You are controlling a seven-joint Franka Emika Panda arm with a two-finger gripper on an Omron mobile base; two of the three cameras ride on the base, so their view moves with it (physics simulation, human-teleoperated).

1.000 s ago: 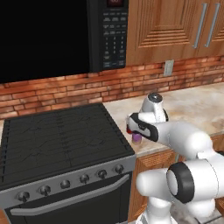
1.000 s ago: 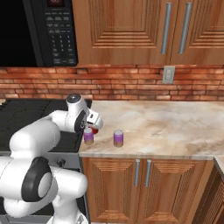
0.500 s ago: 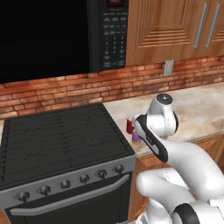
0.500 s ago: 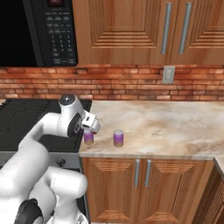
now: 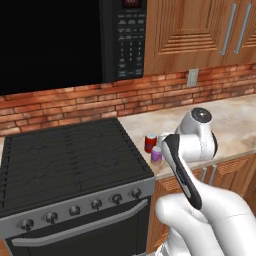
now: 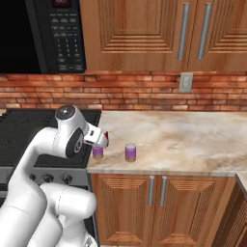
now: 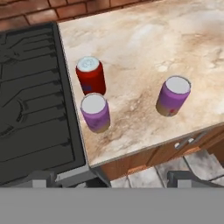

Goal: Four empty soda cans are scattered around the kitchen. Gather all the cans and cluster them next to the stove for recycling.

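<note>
Three cans by the stove (image 7: 39, 109) now: red can (image 7: 91, 75) & purple can (image 7: 96, 112) right at its edge, 2nd purple (image 7: 173, 96) nearby on counter (image 7: 175, 39). Gripper (image 7: 109, 177) wide open, empty, above them. 4th can out of view, I'd say.

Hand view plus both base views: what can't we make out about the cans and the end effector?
- Red can: mostly hidden behind the arm in the right base view; plain in the hand view.
- Purple can by the stove: partly covered by the arm in the right base view.
- Far purple can: hidden by the arm in the left base view.
- Can labels: too small to read.
- End effector: its tips show at the bottom of the hand view.
</note>
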